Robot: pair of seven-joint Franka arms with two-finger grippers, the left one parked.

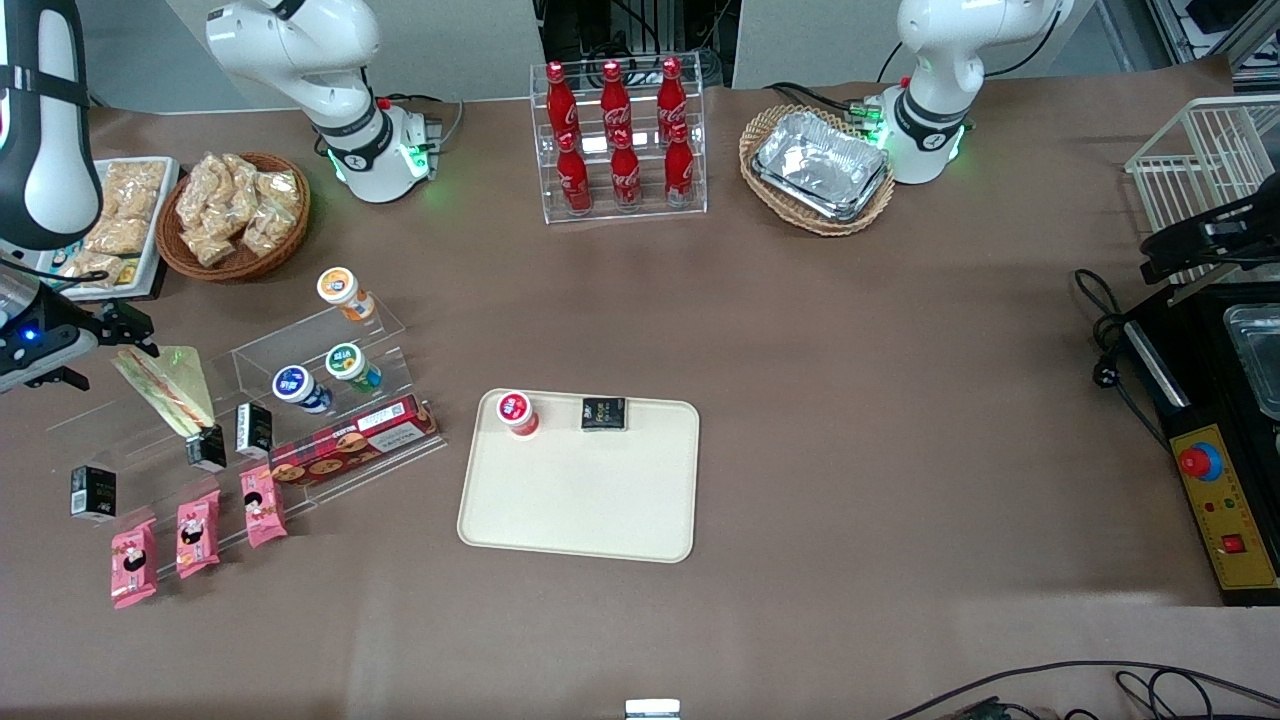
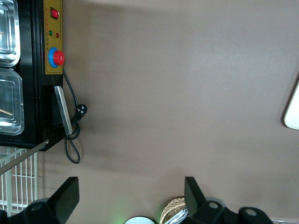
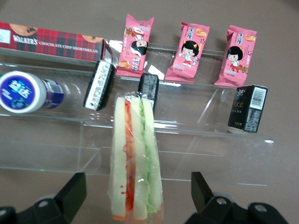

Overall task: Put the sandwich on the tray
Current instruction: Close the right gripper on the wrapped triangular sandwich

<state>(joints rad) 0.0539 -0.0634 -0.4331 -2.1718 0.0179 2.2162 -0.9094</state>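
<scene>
Gripper [image 3: 135, 203] hangs right over the sandwich [image 3: 135, 158], fingers [image 3: 70, 196] spread wide either side, not touching. Sandwich is a plastic-wrapped wedge w/ red + green filling, sitting on the clear acrylic step rack [image 3: 187, 140]. Beside it: plaid "WALKER'S Chocolate Chip Shortbread" box [image 3: 51, 41], pink cartoon-girl packets [image 3: 187, 52]. Beige tray [image 1: 580, 500] lies toward table centre, well apart from the sandwich.

The sandwich [image 3: 135, 158] sits in clear, glossy plastic wrap on a clear plastic stand [image 3: 187, 140]. Over it the gripper [image 3: 138, 198], fingers wide apart, shows matt black plastic. The tray [image 1: 580, 490] looks like smooth, matt cream plastic. The table [image 1: 850, 400] wears a matt brown covering. Three pink snack packets [image 3: 187, 46] have shiny printed film. The foil trays [image 1: 820, 165] are crinkled bright metal in a woven wicker basket [image 1: 818, 222].
</scene>
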